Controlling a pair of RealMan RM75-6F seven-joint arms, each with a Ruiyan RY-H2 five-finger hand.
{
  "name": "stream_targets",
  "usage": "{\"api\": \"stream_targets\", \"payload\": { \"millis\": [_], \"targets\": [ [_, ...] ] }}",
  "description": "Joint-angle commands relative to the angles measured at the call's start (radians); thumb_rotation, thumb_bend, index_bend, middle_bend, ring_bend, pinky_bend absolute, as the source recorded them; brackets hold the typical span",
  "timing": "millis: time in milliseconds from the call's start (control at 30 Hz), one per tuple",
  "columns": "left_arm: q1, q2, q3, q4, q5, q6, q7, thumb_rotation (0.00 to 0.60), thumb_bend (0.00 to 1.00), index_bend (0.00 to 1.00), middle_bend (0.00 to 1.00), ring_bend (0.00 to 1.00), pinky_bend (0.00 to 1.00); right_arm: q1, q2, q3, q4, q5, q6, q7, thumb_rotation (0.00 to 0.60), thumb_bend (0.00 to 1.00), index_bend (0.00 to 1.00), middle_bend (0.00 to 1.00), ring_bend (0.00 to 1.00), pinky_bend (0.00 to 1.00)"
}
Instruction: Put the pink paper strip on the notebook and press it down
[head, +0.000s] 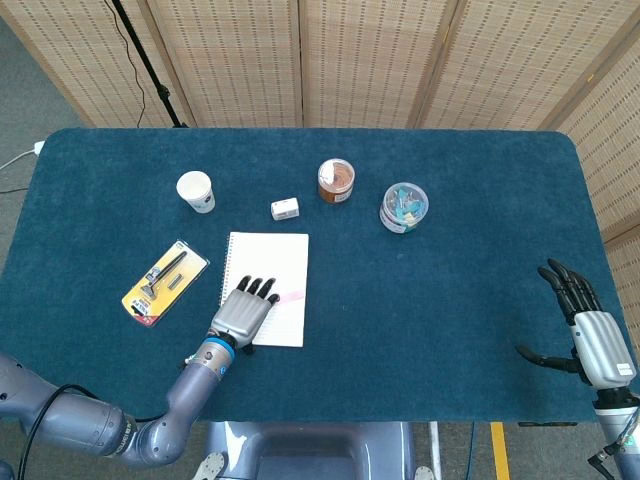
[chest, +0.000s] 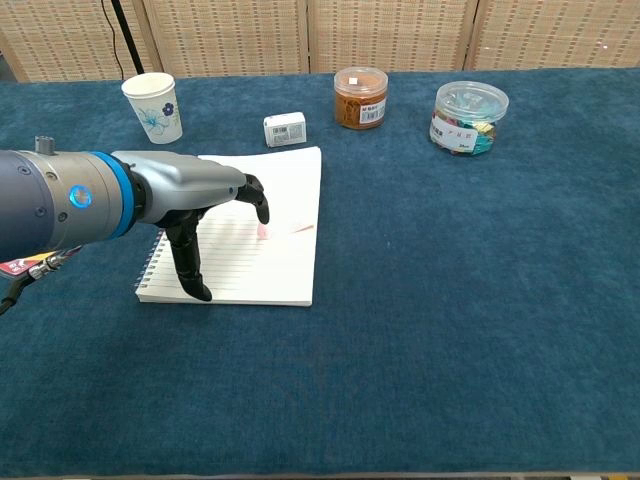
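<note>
The white spiral notebook (head: 270, 255) (chest: 297, 180) lies flat at the table's left-centre. On its right half lies the pink paper strip (head: 293, 295) (chest: 290, 229). My left hand (head: 243, 313) (chest: 190, 190) is stretched flat over the notebook's near part, fingers apart and holding nothing. Its fingertips (chest: 260, 205) reach the strip's left end, and I cannot tell whether they touch it. The thumb points down at the notebook's near left corner. My right hand (head: 592, 335) shows only in the head view, at the table's near right edge, fingers spread and empty.
A paper cup (head: 196, 190) (chest: 153, 106), a small white box (head: 285, 208) (chest: 284, 129), a brown jar (head: 337, 181) (chest: 361, 97) and a clear jar of clips (head: 404, 206) (chest: 468, 116) stand behind the notebook. A yellow packaged tool (head: 165, 282) lies left of it.
</note>
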Motion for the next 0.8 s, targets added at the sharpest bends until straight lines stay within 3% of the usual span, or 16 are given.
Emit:
{"api": "stream_targets", "payload": {
  "millis": [33,800],
  "targets": [
    [0.005,-0.003,0.005,0.025,0.009,-0.027,-0.021,0.600,0.00,0.21,0.00,0.00,0.00,-0.001,0.001,0.001,0.000,0.000,0.000,0.001,0.600,0.00,0.01,0.00,0.00,0.00],
    [-0.010,-0.025,0.018,0.040,-0.030,-0.009,0.006,0.600,0.00,0.21,0.00,0.00,0.00,-0.006,0.008,0.008,0.002,0.001,-0.004,0.026,0.600,0.00,0.01,0.00,0.00,0.00]
  ]
}}
